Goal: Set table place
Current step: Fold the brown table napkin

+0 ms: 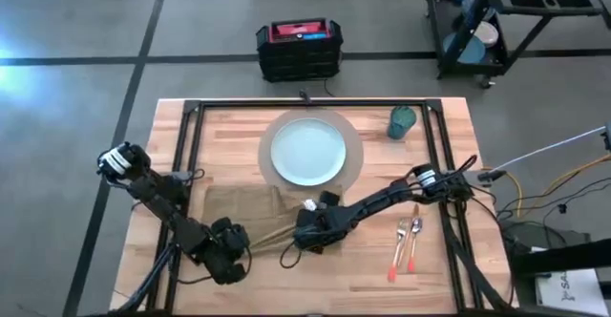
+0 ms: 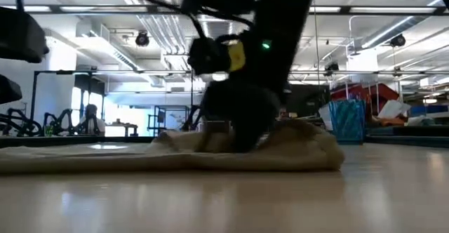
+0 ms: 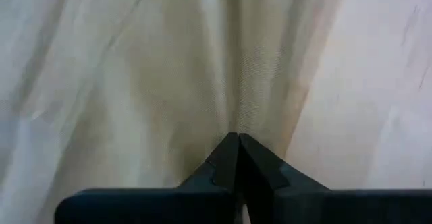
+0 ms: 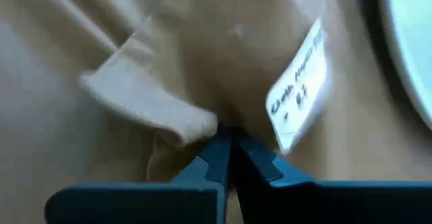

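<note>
Both tools are clenched on the tan cloth napkin (image 1: 253, 207): left tool (image 3: 237, 143) at 7 o'clock, right tool (image 4: 228, 135) at 5 o'clock of the pale blue plate (image 1: 307, 152).

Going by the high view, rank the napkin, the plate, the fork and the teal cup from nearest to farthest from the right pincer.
1. Napkin: pinched in the right pincer, left of the plate.
2. Plate: on the round mat, toward the table's far edge.
3. Fork: out on the right side, beside the spoon.
4. Teal cup: far right corner.
</note>
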